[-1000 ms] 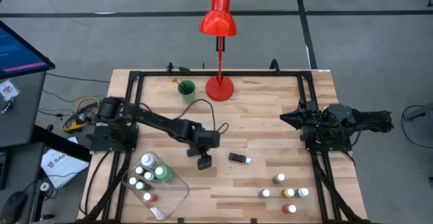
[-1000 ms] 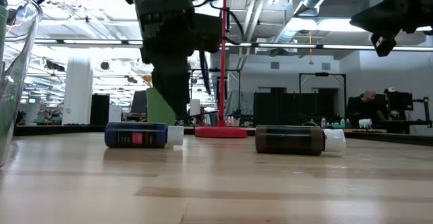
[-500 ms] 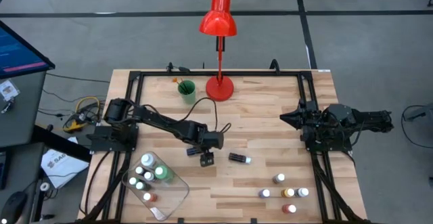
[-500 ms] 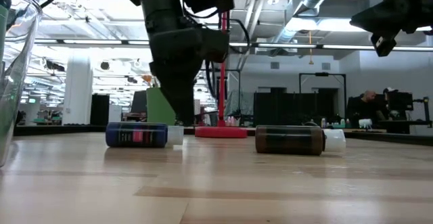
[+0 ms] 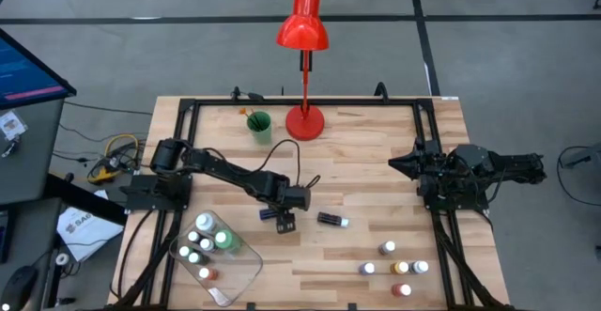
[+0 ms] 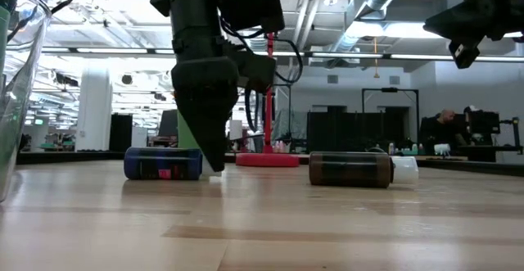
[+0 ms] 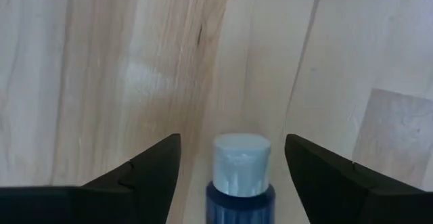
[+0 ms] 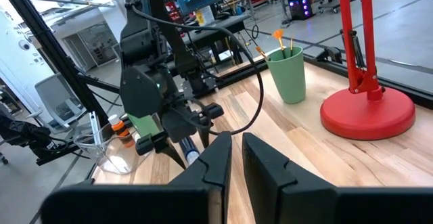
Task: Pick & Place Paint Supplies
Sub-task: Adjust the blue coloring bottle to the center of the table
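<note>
We've got several bottles in the tray (image 5: 246, 275), six more loose on the table, and our left gripper (image 7: 232, 176) spread open around the blue bottle (image 7: 239, 176) lying mid-table, not yet clamped.

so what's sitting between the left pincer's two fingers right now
A blue paint bottle with a white cap lies on bare wood between the open left pincer fingers, untouched on both sides, per the left wrist view.

Left gripper (image 5: 285, 221) spread wide, lowered mid-table; right gripper (image 8: 233, 158) closed, parked aside.
</note>
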You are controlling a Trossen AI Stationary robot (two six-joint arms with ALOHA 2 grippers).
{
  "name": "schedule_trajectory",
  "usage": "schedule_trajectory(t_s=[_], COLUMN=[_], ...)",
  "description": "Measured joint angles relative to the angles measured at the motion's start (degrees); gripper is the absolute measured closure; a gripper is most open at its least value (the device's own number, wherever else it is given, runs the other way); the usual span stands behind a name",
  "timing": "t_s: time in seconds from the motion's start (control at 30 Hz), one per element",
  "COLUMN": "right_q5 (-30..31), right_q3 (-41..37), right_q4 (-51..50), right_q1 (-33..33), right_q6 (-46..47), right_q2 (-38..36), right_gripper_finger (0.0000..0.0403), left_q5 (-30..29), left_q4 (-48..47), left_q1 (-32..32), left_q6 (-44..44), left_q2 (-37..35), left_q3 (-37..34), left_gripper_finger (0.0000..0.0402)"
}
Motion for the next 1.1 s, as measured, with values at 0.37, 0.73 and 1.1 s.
schedule_trajectory(t_s=[0.37,0.73,1.1], right_q5=[0.0,0.01,0.02], right_q3=[0.0,0.0,0.0], right_q4=[0.0,0.02,0.02], right_q1=[0.0,0.0,0.02], right_q6=[-0.01,-0.01,0.0], right_q2=[0.0,0.0,0.02], right_gripper_finger=[0.0369,0.0369,0.0369], left_q5=[2.49,-0.45,-21.28], left_q4=[-0.26,5.26,41.09], left_q1=[0.22,0.17,-1.39], left_q6=[-0.15,-6.0,-4.74], left_q2=[0.2,-4.67,-21.68], left_q3=[0.0,-0.04,-14.28], left_gripper_finger=[0.0273,0.0318,0.0316])
